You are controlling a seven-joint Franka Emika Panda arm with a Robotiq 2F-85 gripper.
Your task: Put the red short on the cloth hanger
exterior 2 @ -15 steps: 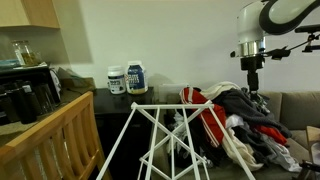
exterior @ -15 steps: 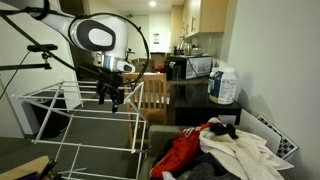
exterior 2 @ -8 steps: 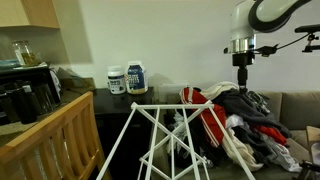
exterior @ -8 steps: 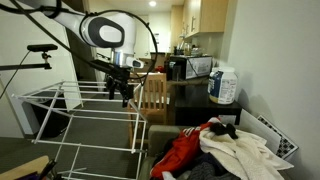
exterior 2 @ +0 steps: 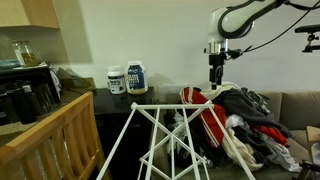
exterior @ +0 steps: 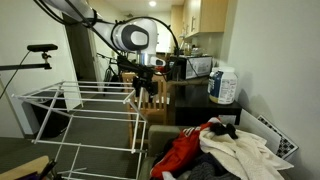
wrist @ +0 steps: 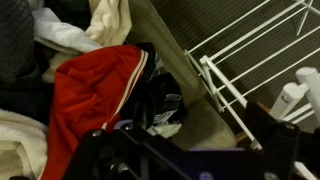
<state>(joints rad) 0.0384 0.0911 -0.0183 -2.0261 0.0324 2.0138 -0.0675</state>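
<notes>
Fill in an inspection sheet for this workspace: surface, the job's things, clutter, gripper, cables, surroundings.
Surface: grey couch, mostly buried under laundry.
Job's things: red shorts lie in the pile, not gripped; white drying rack stands beside the couch.
Clutter: white garments and dark clothes around the shorts.
Gripper: gripper hangs above the pile, touching nothing; it is open.
Cables: black cable loops off the arm.
Surroundings: two tubs on a dark counter, microwave, wooden chair.
</notes>
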